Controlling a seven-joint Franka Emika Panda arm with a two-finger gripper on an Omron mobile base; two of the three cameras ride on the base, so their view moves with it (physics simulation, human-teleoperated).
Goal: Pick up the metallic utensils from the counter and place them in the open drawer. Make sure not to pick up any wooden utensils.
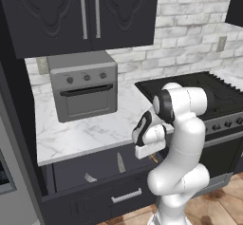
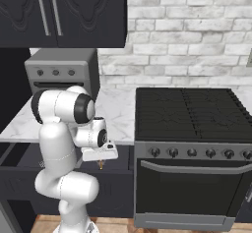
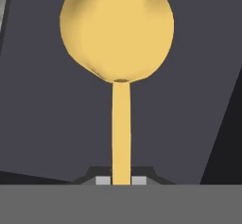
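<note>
Two metallic utensils already lie in the drawer [image 1: 76,174] in the left base view: fork [image 1: 90,177] at front left, knife [image 1: 120,163] further right, blade running front to back. Drawer is pulled out under the counter [image 1: 85,136], which carries a toaster oven [image 1: 84,86] at the back; dark wall cabinets [image 1: 80,13] above, brick backsplash, stove [image 1: 213,98] on the right. The gripper [image 1: 153,156] hangs just below the counter edge over the drawer's right end, mostly hidden behind the wrist, with a sliver of yellow beneath it.

Right base view: gripper [image 2: 102,164] points straight down in front of the drawer, a short yellowish stem poking below it. Stove is just beside it on the right.

Hand view: jaws nearly closed, pinching the thin stem of a yellow spoon-shaped utensil [image 3: 118,34]. Long axis runs straight away from the fingertips [image 3: 103,181], round head at the far end, dark drawer surface behind. It looks wooden, not metallic, so my read is it shouldn't go in: fork and knife sit left of the tool, and this one likely belongs on the marble above.
</note>
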